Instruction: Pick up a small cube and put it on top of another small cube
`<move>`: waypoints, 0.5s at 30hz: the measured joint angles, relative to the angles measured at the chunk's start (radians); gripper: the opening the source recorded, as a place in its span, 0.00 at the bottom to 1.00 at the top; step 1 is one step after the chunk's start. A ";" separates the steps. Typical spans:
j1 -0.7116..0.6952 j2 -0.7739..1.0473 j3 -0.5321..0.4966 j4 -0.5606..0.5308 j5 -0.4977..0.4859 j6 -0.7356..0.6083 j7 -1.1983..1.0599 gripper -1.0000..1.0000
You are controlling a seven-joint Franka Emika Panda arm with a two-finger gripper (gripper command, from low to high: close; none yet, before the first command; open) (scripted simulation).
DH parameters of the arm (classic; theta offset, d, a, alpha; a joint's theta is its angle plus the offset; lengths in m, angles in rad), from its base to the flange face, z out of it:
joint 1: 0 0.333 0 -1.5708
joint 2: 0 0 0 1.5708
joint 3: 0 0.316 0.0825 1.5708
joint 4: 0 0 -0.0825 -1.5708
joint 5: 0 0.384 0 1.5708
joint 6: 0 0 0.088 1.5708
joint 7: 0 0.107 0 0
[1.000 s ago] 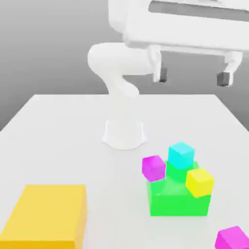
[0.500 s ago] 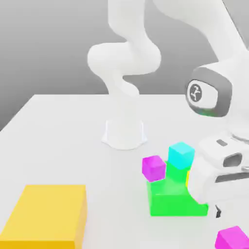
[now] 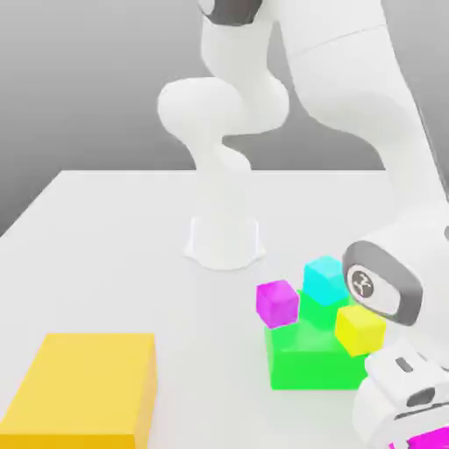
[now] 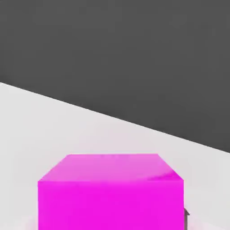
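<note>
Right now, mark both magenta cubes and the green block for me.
Near magenta cube [image 4: 111,193], hand view, centre of its front face.
Far magenta cube [image 3: 278,303], exterior view, middle of the cube, beside the green block.
Green block [image 3: 311,367], exterior view, its front face.

Smooth, faintly glossy plain faces on magenta cube [image 4: 111,193]; matt white table [image 3: 114,254]; smooth white plastic-looking arm shell [image 3: 351,96].
</note>
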 joint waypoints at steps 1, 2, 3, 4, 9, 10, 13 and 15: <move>-0.009 -0.034 0.013 -0.008 0.016 -0.026 -0.012 0.00; -0.017 -0.069 0.023 -0.018 0.031 -0.050 -0.025 0.00; -0.023 -0.101 0.031 -0.036 0.035 -0.067 -0.044 0.00; -0.028 -0.134 0.038 -0.057 0.037 -0.082 -0.065 0.00; -0.056 -0.303 0.073 -0.169 0.075 -0.142 -0.200 0.00; -0.061 -0.339 0.080 -0.192 0.091 -0.152 -0.233 0.00; -0.067 -0.448 0.093 -0.263 0.152 -0.181 -0.343 0.00; -0.057 -0.523 0.088 -0.310 0.203 -0.200 -0.423 0.00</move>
